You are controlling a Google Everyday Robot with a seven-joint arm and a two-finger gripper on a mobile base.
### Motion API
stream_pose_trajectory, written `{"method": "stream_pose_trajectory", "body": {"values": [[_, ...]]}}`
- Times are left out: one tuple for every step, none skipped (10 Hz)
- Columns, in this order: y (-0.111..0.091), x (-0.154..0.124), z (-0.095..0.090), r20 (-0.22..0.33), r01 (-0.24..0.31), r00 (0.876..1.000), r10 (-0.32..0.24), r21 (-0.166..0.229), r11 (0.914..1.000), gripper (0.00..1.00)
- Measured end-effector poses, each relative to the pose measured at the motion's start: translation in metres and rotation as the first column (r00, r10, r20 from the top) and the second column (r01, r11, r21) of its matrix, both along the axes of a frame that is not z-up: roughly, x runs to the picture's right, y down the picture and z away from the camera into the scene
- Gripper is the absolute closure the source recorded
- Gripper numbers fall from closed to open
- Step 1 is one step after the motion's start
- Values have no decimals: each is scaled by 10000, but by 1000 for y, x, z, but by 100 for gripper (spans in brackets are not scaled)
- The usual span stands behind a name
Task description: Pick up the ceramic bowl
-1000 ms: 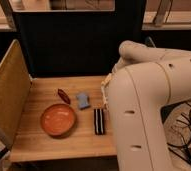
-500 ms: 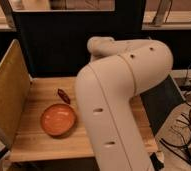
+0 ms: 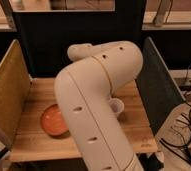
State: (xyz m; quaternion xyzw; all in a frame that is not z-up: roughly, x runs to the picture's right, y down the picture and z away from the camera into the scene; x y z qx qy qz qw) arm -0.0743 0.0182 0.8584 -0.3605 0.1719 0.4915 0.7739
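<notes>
Camera view, the only one. The robot arm [image 3: 96,100] fills the middle of the frame, its pale links rising from the lower front across the wooden table [image 3: 134,135] toward the back.

The gripper is not visible. It must sit somewhere behind the arm's bulk, part open, so I cannot tell whether it is holding anything.

The ceramic bowl [image 3: 51,120] sits upright on the left part of the table, near the tan side panel [image 3: 6,95]. The arm hides its right edge, and nothing is seen touching it.

A small pale round shape [image 3: 117,106] shows just right of the arm. It may be a cup or part of the robot; unclear. A dark panel [image 3: 156,85] bounds the right side, with cables [image 3: 184,135] beyond it.

Judgement: this is the approach step, and the bowl is not yet lifted. The next move calls for bringing the gripper down over the bowl's rim, spread enough to straddle the thin wall, then closing. The glossy, shallow rim may slip.
</notes>
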Motion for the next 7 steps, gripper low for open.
{"method": "stream_pose_trajectory", "body": {"values": [[0, -2, 0, 24, 18, 10000, -18, -4, 10000, 38], [1, -2, -1, 53, -41, 10000, 41, 9, 10000, 38], [5, -4, -4, 202, -163, 9997, 164, -43, 9999, 38], [13, -8, -10, 492, -195, 9986, 199, -86, 9998, 38], [28, -23, -21, 1025, 46, 9947, -36, -96, 9999, 38], [40, -34, -27, 1375, 304, 9901, -287, -107, 9995, 38], [57, -48, -35, 1815, 624, 9817, -579, -194, 9979, 38]]}}
